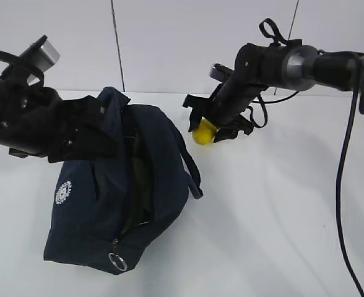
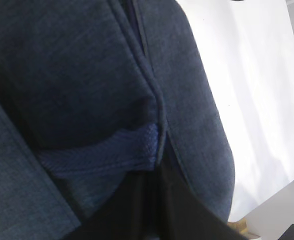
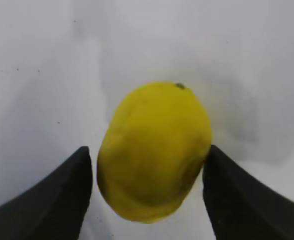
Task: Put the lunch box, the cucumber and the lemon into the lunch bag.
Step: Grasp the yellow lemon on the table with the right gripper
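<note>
The navy lunch bag (image 1: pixel 163 161) lies on the white table with its zipper open; it fills the left wrist view (image 2: pixel 87 75). My left gripper (image 1: pixel 109 133) is shut on the bag's upper edge by a handle strap (image 2: pixel 107 147); its dark fingers (image 2: pixel 157 210) are mostly hidden in fabric. My right gripper (image 1: pixel 207 129) is shut on the yellow lemon (image 1: pixel 202 132) and holds it to the right of the bag. In the right wrist view the lemon (image 3: pixel 154 150) sits between the black fingers (image 3: pixel 72 190). Something dark green (image 1: pixel 138 185) shows inside the opening. The lunch box is not in view.
The bag's other handle (image 1: pixel 193 168) hangs over its right side. The metal ring pull (image 1: pixel 117 261) lies at the bag's near end and the white logo (image 1: pixel 63 192) faces left. A black cable (image 1: pixel 342 185) hangs from the right arm.
</note>
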Controlling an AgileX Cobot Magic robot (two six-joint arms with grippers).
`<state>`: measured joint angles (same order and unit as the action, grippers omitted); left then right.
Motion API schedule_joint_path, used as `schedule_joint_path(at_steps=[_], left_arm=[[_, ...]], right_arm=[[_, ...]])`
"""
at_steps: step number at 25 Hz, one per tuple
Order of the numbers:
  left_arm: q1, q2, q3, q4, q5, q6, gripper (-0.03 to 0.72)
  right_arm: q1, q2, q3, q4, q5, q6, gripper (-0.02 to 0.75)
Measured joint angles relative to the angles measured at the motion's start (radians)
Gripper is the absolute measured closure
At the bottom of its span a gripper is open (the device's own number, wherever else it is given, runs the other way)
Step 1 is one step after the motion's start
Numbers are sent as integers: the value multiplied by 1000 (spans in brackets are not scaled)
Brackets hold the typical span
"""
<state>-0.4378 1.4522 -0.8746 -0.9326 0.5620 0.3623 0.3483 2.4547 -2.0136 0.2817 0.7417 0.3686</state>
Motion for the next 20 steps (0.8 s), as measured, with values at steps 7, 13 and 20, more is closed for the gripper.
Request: schedule_joint_path(at_steps=[7, 13, 20], left_arm=[[0, 0, 0, 0, 0, 0, 678], [0, 0, 0, 0, 2, 0, 678], [0, 0, 0, -2, 11, 0, 678]], right_arm=[[0, 6, 0, 18, -23, 2, 200], [0, 6, -2, 18, -38, 3, 221], [0, 6, -2, -2, -47, 4, 229]])
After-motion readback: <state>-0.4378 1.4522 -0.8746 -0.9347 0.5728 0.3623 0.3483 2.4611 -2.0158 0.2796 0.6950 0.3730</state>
